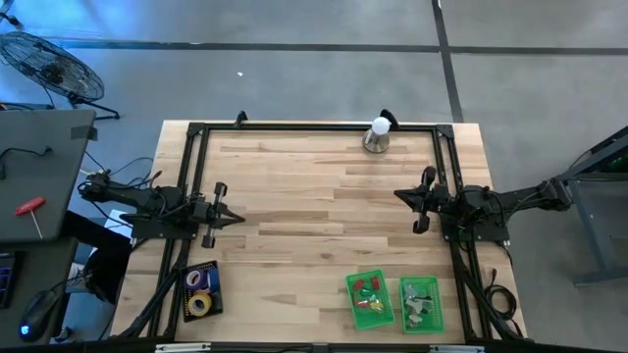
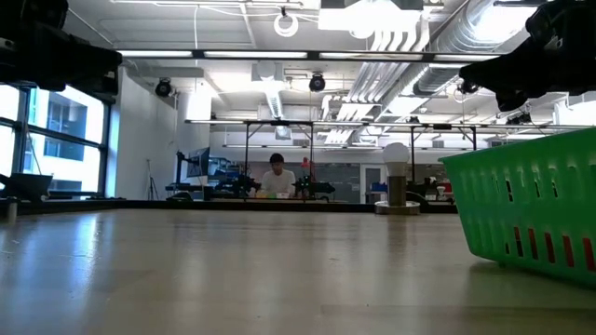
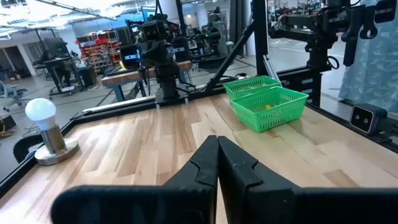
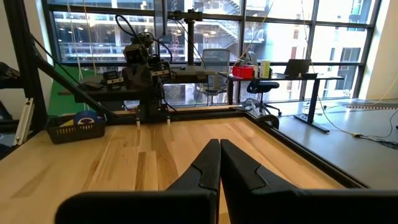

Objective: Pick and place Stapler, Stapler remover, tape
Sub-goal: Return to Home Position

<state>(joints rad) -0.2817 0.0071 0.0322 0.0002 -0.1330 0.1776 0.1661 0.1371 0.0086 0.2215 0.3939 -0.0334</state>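
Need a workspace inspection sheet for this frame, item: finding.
Surface: wooden table, black-railed.
Job's things: tape rolls in black bin; staplers in left green bin; staple removers in right green bin.
Clutter: light bulb on stand, far edge.
Grippers: left gripper and right gripper shut, empty, at opposite sides.
Cables: cable loops beside right arm's base.
Surroundings: fan beside the table; person seated far behind.

Blond wood, green and black plastic
Table (image 1: pixel 314 196) striped in pale planks; left green bin (image 1: pixel 367 274) holds red, right green bin (image 1: pixel 417 280) grey, black bin (image 1: pixel 200 266) yellow tape (image 1: pixel 193 306)
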